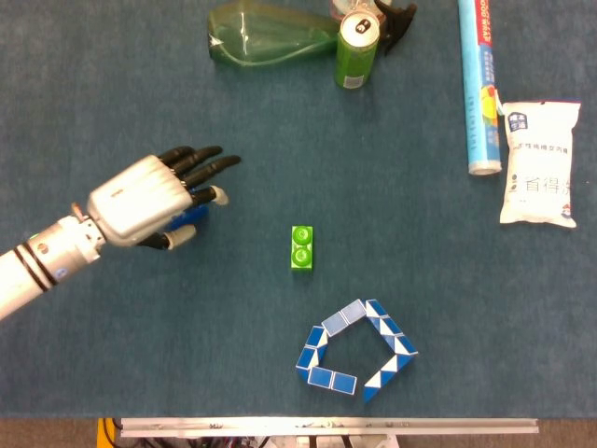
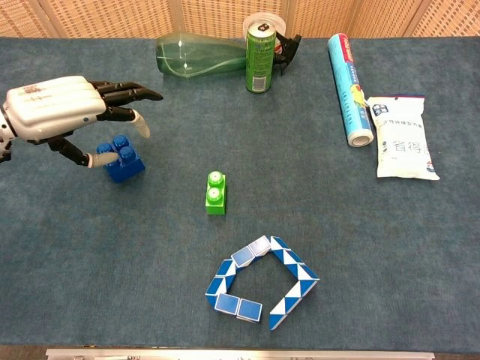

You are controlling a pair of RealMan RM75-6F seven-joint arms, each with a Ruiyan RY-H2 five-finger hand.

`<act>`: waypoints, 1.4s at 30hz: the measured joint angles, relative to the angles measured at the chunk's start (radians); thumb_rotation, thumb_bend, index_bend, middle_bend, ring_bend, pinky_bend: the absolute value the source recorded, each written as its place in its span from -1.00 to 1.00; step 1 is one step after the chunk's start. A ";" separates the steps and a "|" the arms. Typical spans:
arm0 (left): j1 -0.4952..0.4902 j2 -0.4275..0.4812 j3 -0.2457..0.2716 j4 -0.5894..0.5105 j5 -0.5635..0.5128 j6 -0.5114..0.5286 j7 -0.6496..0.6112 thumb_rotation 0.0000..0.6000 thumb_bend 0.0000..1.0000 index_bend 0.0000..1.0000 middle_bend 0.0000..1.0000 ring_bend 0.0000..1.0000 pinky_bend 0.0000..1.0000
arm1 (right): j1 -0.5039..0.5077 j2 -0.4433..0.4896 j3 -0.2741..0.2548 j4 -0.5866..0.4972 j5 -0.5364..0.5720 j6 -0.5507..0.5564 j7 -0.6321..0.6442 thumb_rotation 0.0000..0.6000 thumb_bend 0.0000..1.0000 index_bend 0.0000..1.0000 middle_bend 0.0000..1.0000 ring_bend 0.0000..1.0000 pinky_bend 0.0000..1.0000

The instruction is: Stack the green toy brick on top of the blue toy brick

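lying flat on the blue surface (image 2: 90, 247), the green toy brick (image 2: 215, 193) sits near the middle with its two studs up, nothing touching it and nothing stacked on it. the blue toy brick (image 2: 122, 160) rests well apart from it, toward the left, also on the surface and bare on top in the chest view; in the head view most of it is hidden under the left robot hand (image 1: 154, 198).

that left robot hand hangs over the blue brick with its fingers (image 2: 131, 93) spread and stretched out toward the middle of the surface; it holds nothing, though the thumb tip shows just beside the blue brick, and whether it touches cannot be told. the right robot hand shows in neither view.

judged from this, no part of the stacking is done: the green brick is not yet grasped, lifted, or carried across, and all of that is left.

nearer the front edge lies a blue-and-white folding snake puzzle (image 2: 260, 282); along the far side are a green bottle (image 2: 196, 56), a green can (image 2: 257, 58), a rolled tube (image 2: 349, 88) and a white packet (image 2: 403, 136).
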 measured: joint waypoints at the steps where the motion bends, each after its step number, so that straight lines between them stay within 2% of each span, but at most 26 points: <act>1: -0.013 -0.006 0.003 0.000 0.003 -0.008 -0.001 1.00 -0.66 -0.44 -0.93 -0.96 -0.67 | 0.000 0.001 0.001 0.002 0.002 -0.003 0.007 1.00 -0.52 -0.15 -0.13 -0.34 -0.18; 4: -0.044 -0.020 0.016 0.002 0.020 -0.023 -0.003 1.00 -0.73 -0.44 -0.94 -0.96 -0.67 | 0.002 0.004 0.003 0.007 0.007 -0.013 0.019 1.00 -0.52 -0.15 -0.13 -0.34 -0.18; 11: -0.094 -0.067 0.047 0.050 0.084 -0.012 0.030 1.00 -0.73 -0.44 -0.95 -0.96 -0.67 | 0.006 0.008 0.007 0.016 0.018 -0.030 0.037 1.00 -0.52 -0.15 -0.13 -0.34 -0.18; 25: -0.180 -0.147 0.072 0.160 0.111 0.045 0.002 1.00 -0.73 -0.44 -1.00 -1.00 -0.70 | 0.011 0.012 0.010 0.025 0.029 -0.052 0.058 1.00 -0.52 -0.15 -0.13 -0.34 -0.18; 34: -0.247 -0.168 0.092 0.151 0.102 -0.015 -0.015 1.00 -0.73 -0.44 -1.00 -1.00 -0.72 | 0.013 0.018 0.014 0.034 0.041 -0.070 0.088 1.00 -0.52 -0.15 -0.13 -0.34 -0.18; 38: -0.272 -0.194 0.105 0.171 0.100 -0.037 -0.018 1.00 -0.73 -0.44 -1.00 -1.00 -0.89 | 0.016 0.021 0.017 0.041 0.051 -0.083 0.100 1.00 -0.52 -0.15 -0.13 -0.34 -0.18; 42: -0.301 -0.221 0.110 0.192 0.101 -0.053 -0.021 1.00 -0.73 -0.44 -1.00 -1.00 -0.91 | 0.018 0.022 0.021 0.048 0.064 -0.098 0.109 1.00 -0.52 -0.15 -0.13 -0.34 -0.18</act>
